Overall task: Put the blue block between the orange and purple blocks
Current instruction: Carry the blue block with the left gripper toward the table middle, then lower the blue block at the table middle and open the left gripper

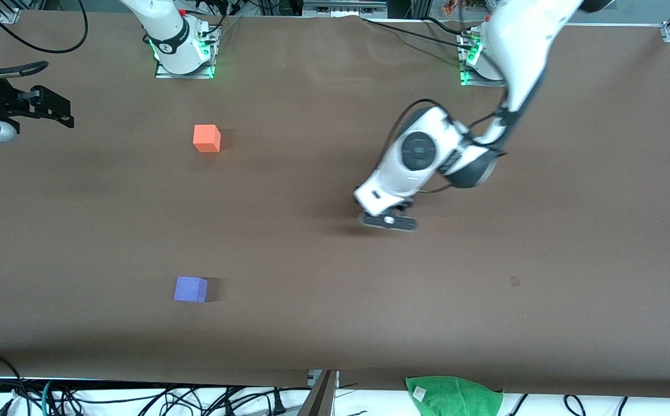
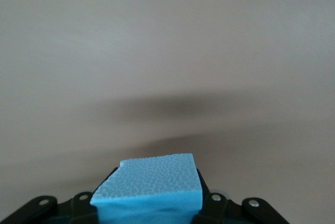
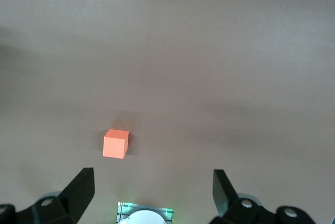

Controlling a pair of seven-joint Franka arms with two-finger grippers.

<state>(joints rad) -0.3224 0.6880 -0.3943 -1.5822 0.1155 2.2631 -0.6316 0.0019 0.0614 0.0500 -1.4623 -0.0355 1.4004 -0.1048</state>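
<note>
Left gripper (image 2: pixel 149 211): I am clamping the blue block (image 2: pixel 152 188) between my fingers, over the middle of the table (image 1: pixel 572 231). Right gripper (image 3: pixel 153 187): I am waiting, spread wide, high over the robots' edge. Orange block (image 1: pixel 207 138): nearer that edge. Purple block (image 1: pixel 190 289): nearer the camera's edge.

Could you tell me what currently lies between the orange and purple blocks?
Nothing: the front view shows bare table between the orange block and purple block.
</note>
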